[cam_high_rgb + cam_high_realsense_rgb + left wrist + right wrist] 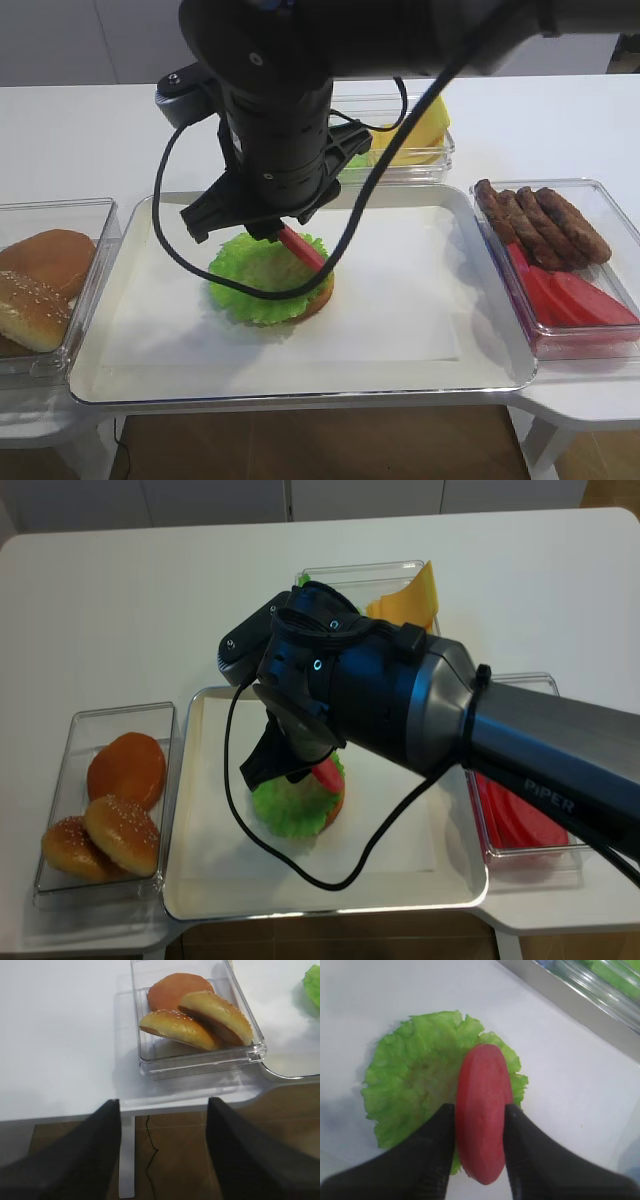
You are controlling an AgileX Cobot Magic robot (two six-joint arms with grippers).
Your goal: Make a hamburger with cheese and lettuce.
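Note:
The hamburger stack sits left of centre on the white tray [420, 340]: a golden-brown bun base [320, 301] under the frilly green lettuce [255, 280]. My right gripper [285, 235] reaches across and is shut on a red round slice [484, 1110], held on edge and tilted over the right part of the lettuce [415, 1085]. Whether the slice touches the leaf I cannot tell. Pale-yellow cheese [425, 130] stands in a clear box at the back. My left gripper [162, 1110] is open and empty, off the table's front-left edge.
A clear box of sesame buns [40, 285] stands left of the tray; it also shows in the left wrist view [195, 1015]. A clear box on the right holds brown patties [545, 225] and red slices [575, 300]. The right arm's cable loops over the lettuce.

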